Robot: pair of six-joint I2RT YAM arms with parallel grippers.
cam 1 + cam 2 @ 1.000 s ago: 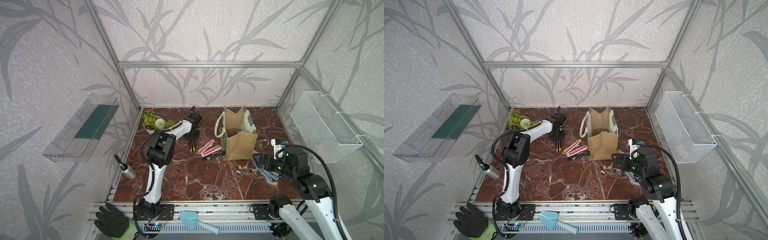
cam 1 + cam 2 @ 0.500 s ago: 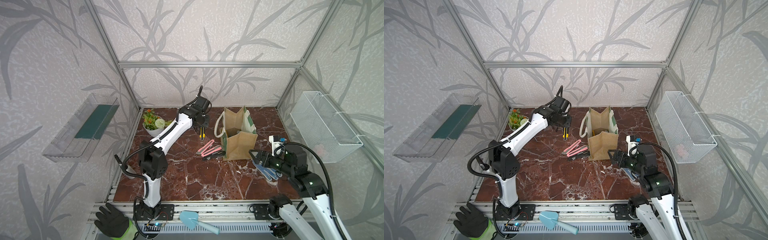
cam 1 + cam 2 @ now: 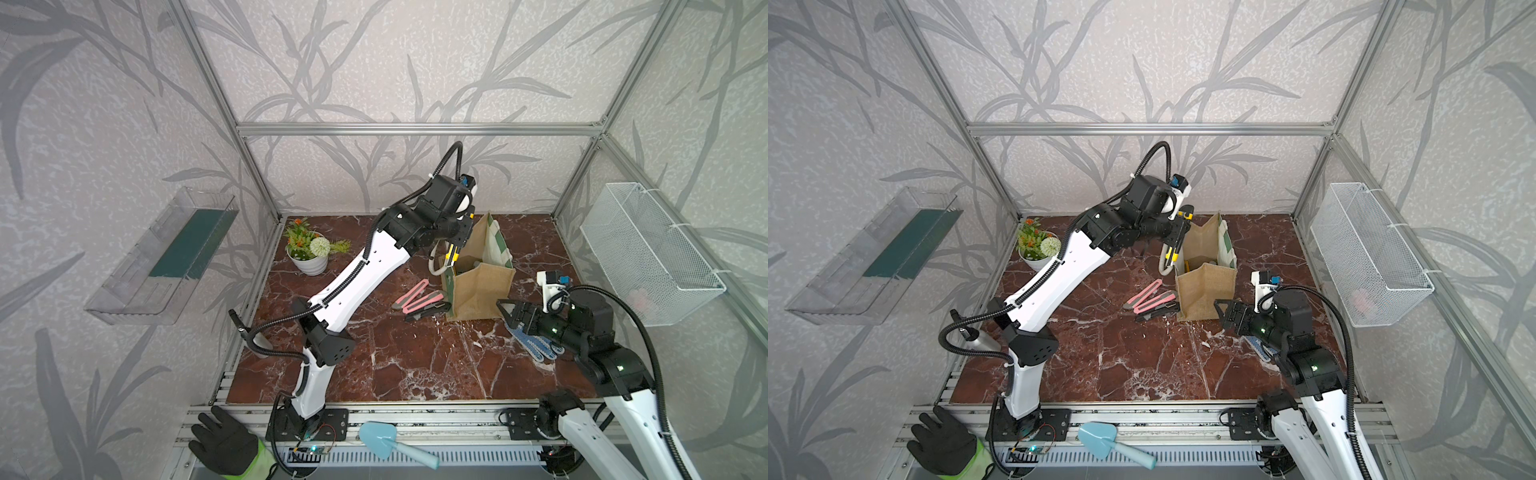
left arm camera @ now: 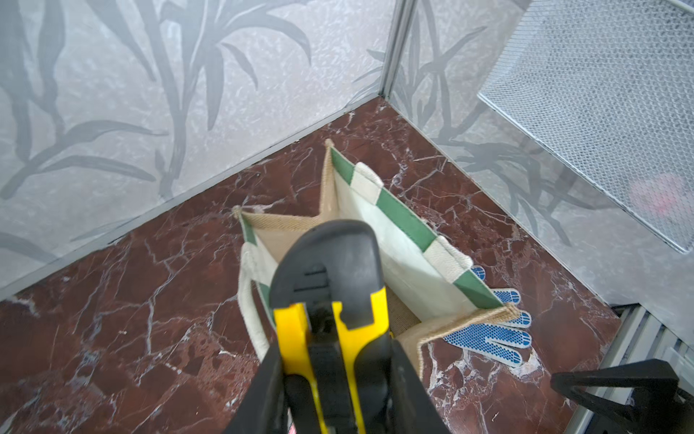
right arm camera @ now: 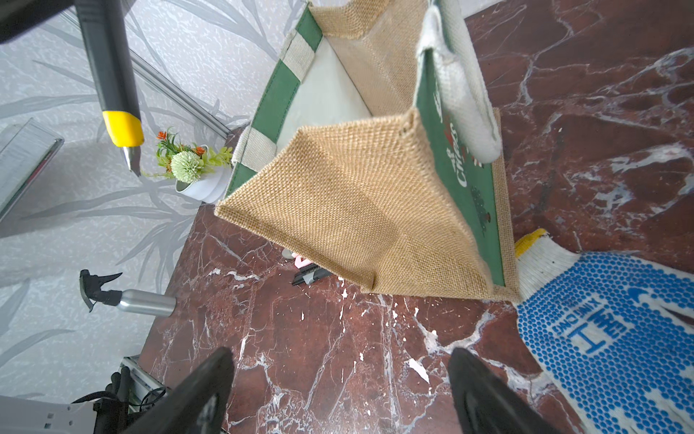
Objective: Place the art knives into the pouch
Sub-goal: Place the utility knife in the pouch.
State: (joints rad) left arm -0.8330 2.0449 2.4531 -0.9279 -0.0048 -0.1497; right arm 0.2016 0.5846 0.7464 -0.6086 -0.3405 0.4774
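Left wrist view, left fingers (image 4: 407, 390) clamped on art knife (image 4: 330, 300) raised near pouch (image 4: 398, 222), right wrist view adds right fingers (image 5: 208, 387) apart

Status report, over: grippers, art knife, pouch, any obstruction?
Left gripper shut on art knife. Right gripper open, empty, low before pouch. Knife tip-down at pouch's open mouth, not inside. Nothing blocks it.

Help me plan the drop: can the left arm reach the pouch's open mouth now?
Probably yes: the left gripper holds the art knife tip-down near the pouch rim; the mouth gapes, nothing across it.
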